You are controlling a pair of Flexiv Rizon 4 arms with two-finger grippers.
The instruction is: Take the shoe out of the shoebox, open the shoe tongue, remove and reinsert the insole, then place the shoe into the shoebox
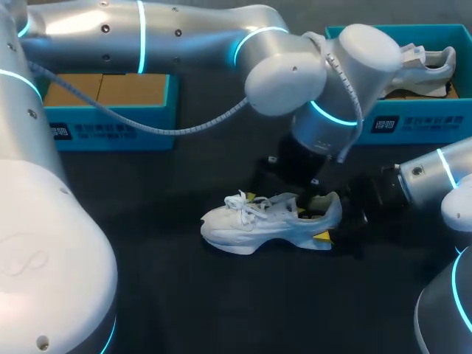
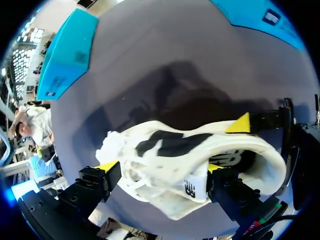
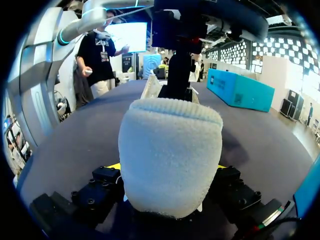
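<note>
A white shoe [image 1: 251,225] stands on its sole on the black table, toe pointing left. My right gripper [image 1: 332,219] comes in from the right and is shut on the shoe's heel. In the right wrist view the padded heel [image 3: 170,145] fills the gap of that gripper [image 3: 167,167], touching both fingers. My left gripper [image 1: 284,199] hangs over the shoe's mouth and stands wide open. In the left wrist view the left gripper [image 2: 161,167] straddles the tongue and laces of the shoe [image 2: 170,145]: one fingertip [image 2: 215,167] at the mouth, the other fingertip [image 2: 107,165] outside the laces.
An open blue shoebox [image 1: 413,122] at the back right holds a second white shoe [image 1: 424,63]. Another blue box [image 1: 110,122] with a brown inside sits at the back left. My left arm stretches across the back of the table.
</note>
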